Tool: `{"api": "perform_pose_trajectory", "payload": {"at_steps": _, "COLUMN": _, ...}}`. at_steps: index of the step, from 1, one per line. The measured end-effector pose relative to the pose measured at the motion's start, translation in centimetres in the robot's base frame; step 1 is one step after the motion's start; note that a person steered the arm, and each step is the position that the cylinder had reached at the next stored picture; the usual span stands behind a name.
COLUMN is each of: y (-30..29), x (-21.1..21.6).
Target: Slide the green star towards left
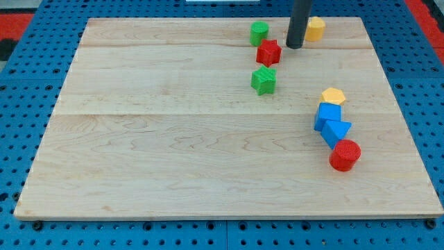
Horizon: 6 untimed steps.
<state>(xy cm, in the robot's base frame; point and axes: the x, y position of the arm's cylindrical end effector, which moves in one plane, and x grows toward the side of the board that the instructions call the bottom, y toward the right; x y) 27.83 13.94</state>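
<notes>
Light wooden board [173, 139] lies on a blue pegboard surface [21, 104]. No claw on this arm, just a dark rod [300, 21] coming down from the view's top; it holds nothing. My tip [294, 46] sits near the board's top edge, just to the view's right of the red star [268, 52], close but a thin gap seems to show, contact hard to tell. Yellow block [316, 28], shape unclear, sits right behind the rod on its right side, partly hidden by it. Green cylinder-like block [259, 32] is to the view's left of the rod, just above-left of the red star. Green star [263, 80] lies below the red star, near it but apart, in the board's upper middle-right; my tip is above and to its right, not touching it. Second cluster at the view's right: yellow hexagon-ish block [333, 96] on top, blue block [326, 114] touching just below it, blue triangle-like block [338, 130] touching that, red cylinder [345, 155] at the bottom end, touching or just beside the blue one. No containers on the board; all blocks rest directly on the wood.
</notes>
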Motion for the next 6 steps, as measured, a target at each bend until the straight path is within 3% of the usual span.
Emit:
{"api": "perform_pose_trajectory", "payload": {"at_steps": 2, "y": -3.7, "x": 1.0}}
{"api": "perform_pose_trajectory", "payload": {"at_steps": 4, "y": 2.2, "x": 3.1}}
{"api": "perform_pose_trajectory", "payload": {"at_steps": 6, "y": -0.7, "x": 9.1}}
